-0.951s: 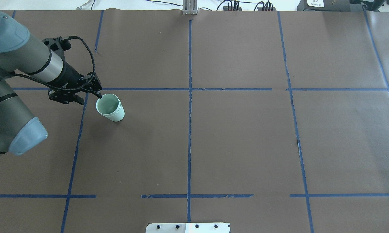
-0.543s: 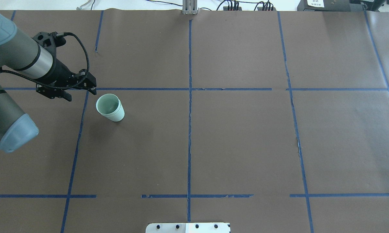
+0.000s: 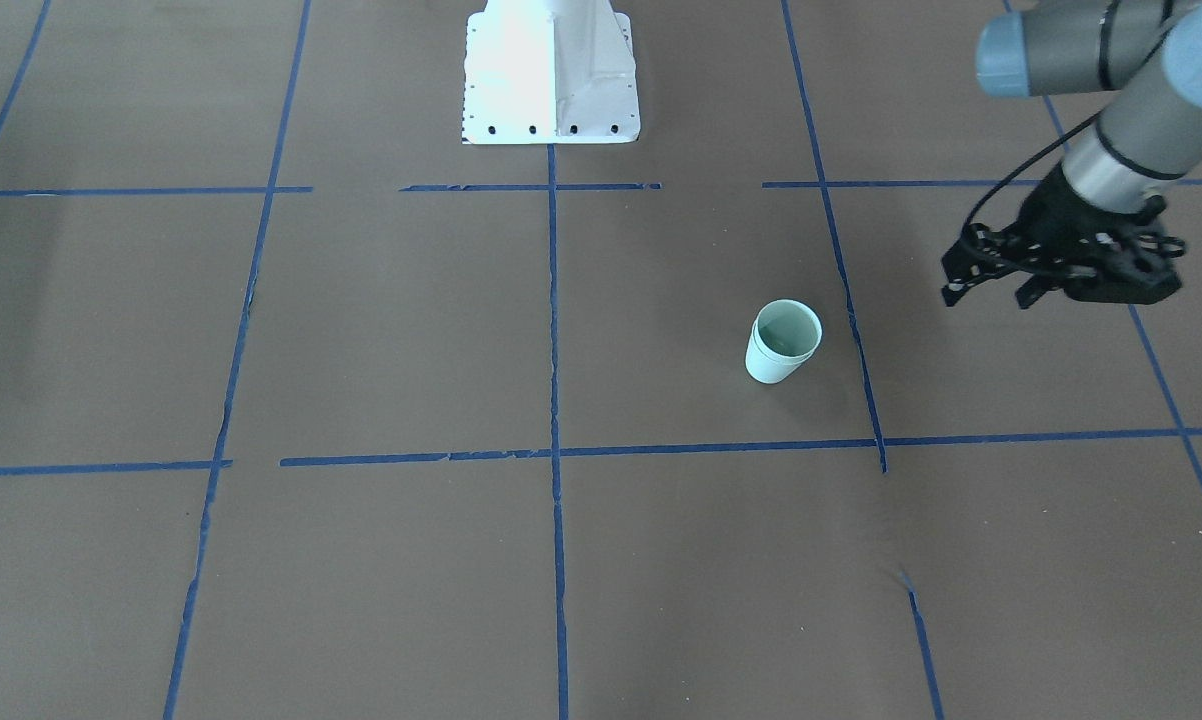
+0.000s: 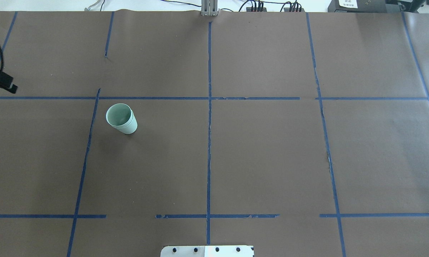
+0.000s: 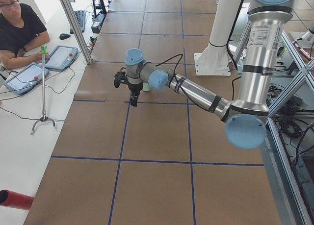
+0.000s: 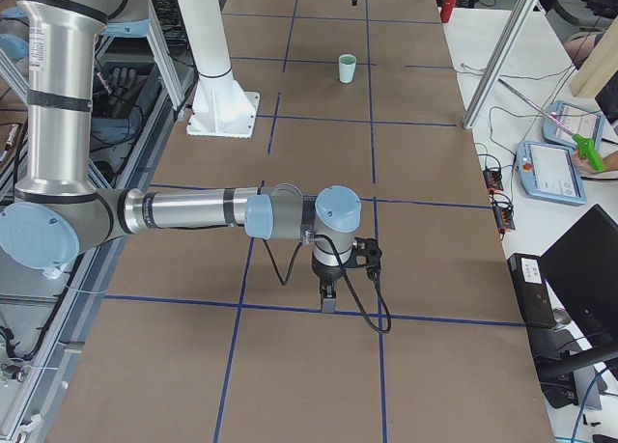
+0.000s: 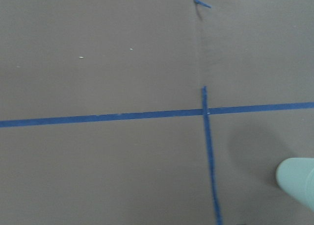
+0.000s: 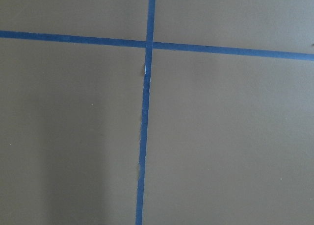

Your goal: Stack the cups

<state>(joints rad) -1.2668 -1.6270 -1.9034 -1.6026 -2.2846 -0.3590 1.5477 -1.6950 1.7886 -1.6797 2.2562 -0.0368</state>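
Note:
Two pale mint-green cups (image 4: 121, 119) stand nested one inside the other, upright on the brown table left of centre. They also show in the front view (image 3: 783, 345), far off in the right side view (image 6: 347, 69), and at the lower right edge of the left wrist view (image 7: 297, 181). My left gripper (image 3: 986, 298) is open and empty, raised and well apart from the cups on the robot's left. Only a black tip of it (image 4: 2, 81) shows overhead. My right gripper (image 6: 328, 298) hangs over bare table far from the cups; its jaws are open.
Blue tape lines divide the brown paper into squares. The white robot base plate (image 3: 551, 70) sits at the robot's side of the table. An operator (image 5: 19, 29) sits with tablets beyond the table's far edge, and a thin stand (image 5: 44, 87) is beside them.
My left gripper has drawn back from the cups' rim toward the robot's left, almost out of the overhead view. The nested cups have not moved.

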